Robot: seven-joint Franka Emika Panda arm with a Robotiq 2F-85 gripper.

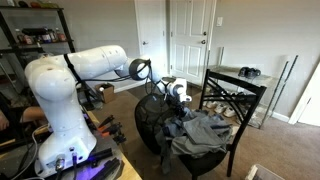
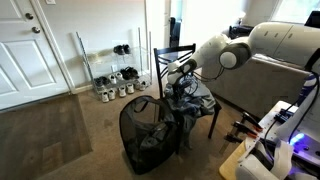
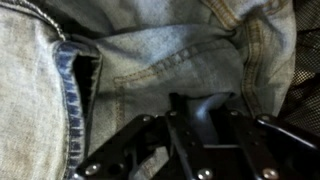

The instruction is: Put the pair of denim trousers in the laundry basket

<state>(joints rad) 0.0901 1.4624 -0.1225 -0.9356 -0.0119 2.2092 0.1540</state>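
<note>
The grey-blue denim trousers (image 1: pixel 203 128) lie draped over the seat of a black chair (image 1: pixel 238 88) and hang down beside a black mesh laundry basket (image 1: pixel 150 122). In both exterior views my gripper (image 1: pixel 177 92) is at the trousers' upper edge, beside the basket. The trousers (image 2: pixel 180 112), basket (image 2: pixel 140 138) and gripper (image 2: pixel 181 78) show there too. In the wrist view denim (image 3: pixel 150 50) fills the frame, and my gripper (image 3: pixel 203 112) is closing on a fold of it.
A shoe rack with several shoes (image 2: pixel 115 78) stands by the wall near white doors (image 2: pixel 35 50). A grey sofa (image 2: pixel 275 85) is behind the arm. A metal shelf (image 1: pixel 35 35) stands at the back. Carpet floor surrounds the basket.
</note>
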